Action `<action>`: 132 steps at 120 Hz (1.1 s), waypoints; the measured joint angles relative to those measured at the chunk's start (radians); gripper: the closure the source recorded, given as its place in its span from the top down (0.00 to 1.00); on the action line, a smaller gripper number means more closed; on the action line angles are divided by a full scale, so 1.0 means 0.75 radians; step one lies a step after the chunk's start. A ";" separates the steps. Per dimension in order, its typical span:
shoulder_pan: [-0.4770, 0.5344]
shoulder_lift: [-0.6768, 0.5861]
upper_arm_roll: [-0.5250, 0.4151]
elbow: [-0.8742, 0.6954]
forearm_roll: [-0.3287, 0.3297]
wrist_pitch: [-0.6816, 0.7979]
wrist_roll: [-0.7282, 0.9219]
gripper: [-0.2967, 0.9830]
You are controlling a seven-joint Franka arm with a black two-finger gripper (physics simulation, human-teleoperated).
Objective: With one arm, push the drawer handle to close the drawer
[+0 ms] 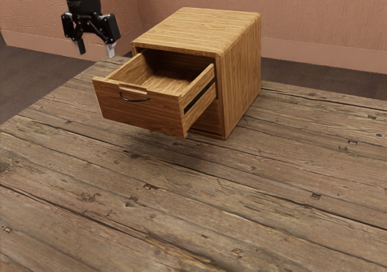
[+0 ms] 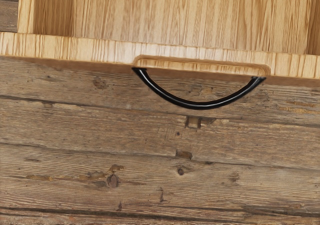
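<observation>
With the gripper (image 1: 95,48) raised at the exterior view's upper left, apart from the handle (image 1: 134,100), jaws are wide open, holding nothing. Drawer (image 1: 145,115) sticks well out of the cabinet (image 1: 240,72) on the table (image 1: 272,187); black curved handle sits on its front.

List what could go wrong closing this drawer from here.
With its fingers apart, the pincer could hook the thin curved handle instead of pushing it. The pincer hangs higher than the drawer: descending too far back, it might land inside. The drawer juts from the cabinet, its front raised off the table, so downward pressure might jam it.
</observation>
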 joint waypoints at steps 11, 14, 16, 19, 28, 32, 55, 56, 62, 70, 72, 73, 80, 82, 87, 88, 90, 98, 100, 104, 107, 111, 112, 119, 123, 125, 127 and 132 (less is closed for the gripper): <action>0.000 0.000 0.000 0.000 -0.001 -0.016 0.005 0.77; 0.000 0.000 0.000 0.000 -0.001 -0.019 0.006 0.77; 0.000 0.000 0.000 0.000 -0.002 -0.021 0.007 0.77; 0.001 0.000 0.000 0.000 -0.002 -0.023 0.008 0.77; 0.001 0.001 -0.001 0.002 -0.001 -0.029 0.010 0.77; 0.002 0.002 -0.001 0.002 -0.005 -0.031 0.011 0.77; -0.032 -0.184 -0.026 0.083 0.005 -0.051 0.003 0.77; -0.037 -0.187 -0.028 0.083 0.010 -0.051 0.003 0.77; -0.069 -0.195 -0.037 0.082 0.063 -0.054 0.000 0.77; -0.094 -0.194 -0.069 0.076 0.130 -0.061 -0.003 0.77; -0.098 -0.195 -0.077 0.075 0.135 -0.063 -0.003 0.77; -0.099 -0.196 -0.081 0.073 0.135 -0.065 -0.003 0.77; -0.096 -0.198 -0.096 0.045 0.133 -0.069 -0.003 0.77; -0.093 -0.208 -0.098 0.015 0.132 -0.065 -0.003 0.77; -0.081 -0.277 -0.102 -0.125 0.132 -0.040 -0.006 0.77; -0.079 -0.306 -0.103 -0.175 0.132 -0.030 -0.007 0.77; -0.073 -0.382 -0.108 -0.302 0.132 -0.003 -0.010 0.77; -0.035 -0.616 -0.132 -0.715 0.135 0.117 -0.020 0.77; -0.026 -0.662 -0.138 -0.800 0.135 0.149 -0.022 0.77; -0.011 -0.734 -0.146 -0.927 0.136 0.214 -0.026 0.77; -0.005 -0.772 -0.151 -0.991 0.137 0.257 -0.028 0.77; 0.000 -0.805 -0.155 -1.052 0.136 0.307 -0.032 0.77; 0.002 -0.811 -0.156 -1.064 0.135 0.318 -0.033 0.77; 0.015 -0.844 -0.158 -1.132 0.133 0.385 -0.039 0.77; 0.030 -0.879 -0.159 -1.192 0.131 0.420 -0.049 0.77; 0.035 -0.895 -0.159 -1.222 0.131 0.438 -0.055 0.77; 0.039 -0.906 -0.159 -1.251 0.131 0.456 -0.061 0.77; 0.044 -0.922 -0.160 -1.324 0.131 0.502 -0.077 0.77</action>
